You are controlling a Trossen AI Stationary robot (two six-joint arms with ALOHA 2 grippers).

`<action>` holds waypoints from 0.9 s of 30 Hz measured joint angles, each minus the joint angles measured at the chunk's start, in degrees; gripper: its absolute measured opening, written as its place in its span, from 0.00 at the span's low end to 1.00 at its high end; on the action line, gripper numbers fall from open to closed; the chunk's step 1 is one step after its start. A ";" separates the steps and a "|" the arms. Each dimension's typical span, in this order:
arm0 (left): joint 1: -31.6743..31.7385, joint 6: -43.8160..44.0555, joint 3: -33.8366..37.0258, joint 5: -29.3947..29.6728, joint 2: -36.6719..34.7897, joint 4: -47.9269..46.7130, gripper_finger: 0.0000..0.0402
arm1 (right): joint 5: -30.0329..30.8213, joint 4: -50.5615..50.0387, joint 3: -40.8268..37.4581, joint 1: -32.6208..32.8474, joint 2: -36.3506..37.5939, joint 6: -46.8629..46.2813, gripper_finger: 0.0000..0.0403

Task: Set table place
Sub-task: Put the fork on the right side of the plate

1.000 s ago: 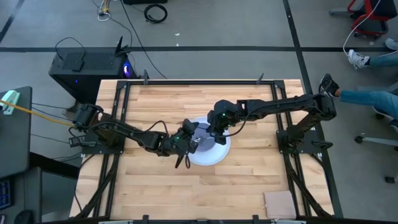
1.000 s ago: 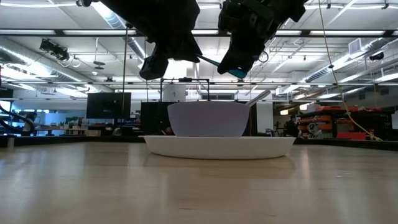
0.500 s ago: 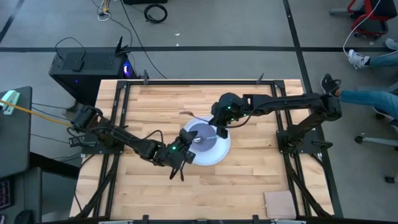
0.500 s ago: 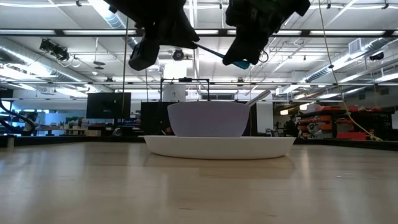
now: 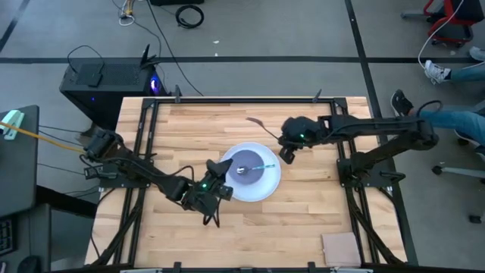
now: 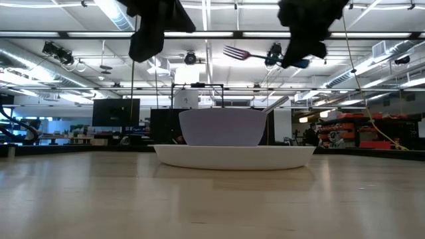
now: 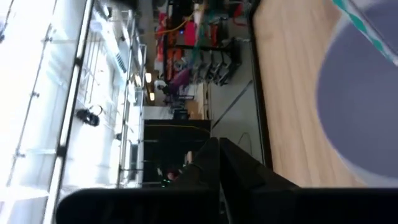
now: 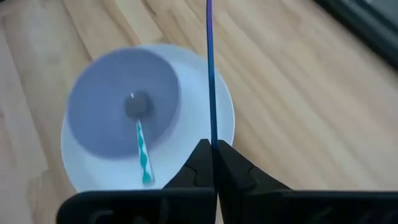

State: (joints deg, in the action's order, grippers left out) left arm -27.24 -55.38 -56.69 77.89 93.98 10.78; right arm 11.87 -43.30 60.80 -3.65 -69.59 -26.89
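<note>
A large white plate (image 5: 267, 186) lies at the table's middle with a lavender bowl (image 5: 244, 161) on it. A spoon (image 5: 258, 166) with a light-blue striped handle leans in the bowl, and it also shows in the right wrist view (image 8: 143, 155). My right gripper (image 5: 287, 145) hovers above the plate's far right rim, shut on a fork (image 5: 258, 121) whose head points far-left. My left gripper (image 5: 214, 187) is shut and empty, in the air beside the plate's near left rim. In the low view both the left gripper (image 6: 149, 41) and the right gripper (image 6: 300, 48) hang high above the plate (image 6: 234, 156). My right gripper pinches the fork's handle (image 8: 211, 132) between its two fingers, which come from above. The teal end (image 6: 297, 64) sticks out behind the fingers, and the head (image 6: 234, 52) reaches out in front. The fork is lifted clear, roughly level, well above the bowl.
Black rails (image 5: 227, 100) edge the wooden table (image 5: 189, 136). A tan flat piece (image 5: 341, 247) lies at the near right corner. A person's legs (image 5: 451, 117) show beyond the right edge. Bare wood lies left, right and near of the plate.
My right gripper has carried the fork from over the bowl toward the table's far right, still shut on it; the fork stays roughly level and high. My left gripper has drawn back a little toward the near left, still beside the plate's rim.
</note>
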 joint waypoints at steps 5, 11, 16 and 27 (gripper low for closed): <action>0.08 1.15 -0.02 -0.37 -3.00 -0.10 0.02 | 0.22 -0.15 -8.19 2.74 6.81 -12.20 0.01; 0.33 1.23 -0.03 -0.53 -8.02 -0.09 0.02 | -1.08 0.08 -19.18 5.90 13.34 -30.57 0.01; 0.79 1.23 -0.04 -0.53 -10.15 -0.08 0.01 | -5.36 2.50 -28.02 8.08 16.96 -45.78 0.01; 4.41 0.91 -0.04 -0.55 -10.13 -0.75 0.01 | -10.20 10.26 -34.44 9.50 17.63 -61.97 0.01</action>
State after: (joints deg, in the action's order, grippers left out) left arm -22.83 -54.47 -56.73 77.34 83.85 10.04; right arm 1.67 -33.04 26.37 5.85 -51.96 -88.87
